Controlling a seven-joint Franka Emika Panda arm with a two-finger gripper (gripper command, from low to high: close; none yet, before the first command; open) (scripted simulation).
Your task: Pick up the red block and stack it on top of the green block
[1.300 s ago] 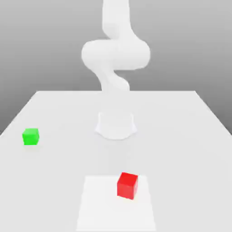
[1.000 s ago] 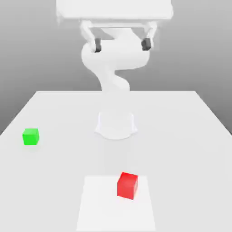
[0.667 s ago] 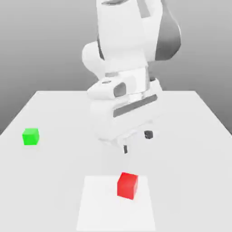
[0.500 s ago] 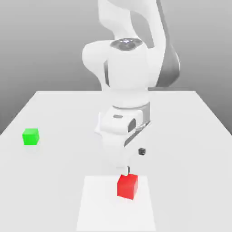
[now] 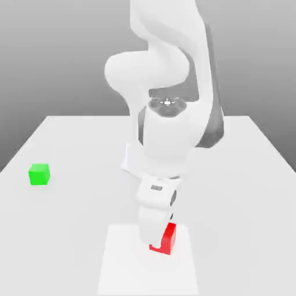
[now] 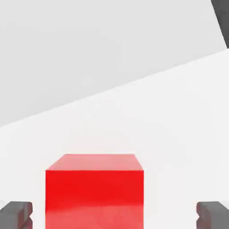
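The red block (image 5: 169,238) sits on a lighter white square (image 5: 121,267) near the front of the table, partly hidden behind my hand. My gripper (image 5: 156,240) has come down onto it. In the hand view the red block (image 6: 95,190) lies between my two dark fingertips (image 6: 16,214), with a clear gap on each side, so the gripper (image 6: 114,215) is open and grips nothing. The green block (image 5: 39,174) rests alone on the table at the exterior view's left, far from the gripper.
The white table (image 5: 243,173) spreads wide on both sides of the arm. The arm's round base (image 5: 130,159) stands behind the red block, at the table's middle.
The arm has swung down from high above the table and lowered the hand over the red block. Both blocks stayed where they were, and the fingers stayed open.
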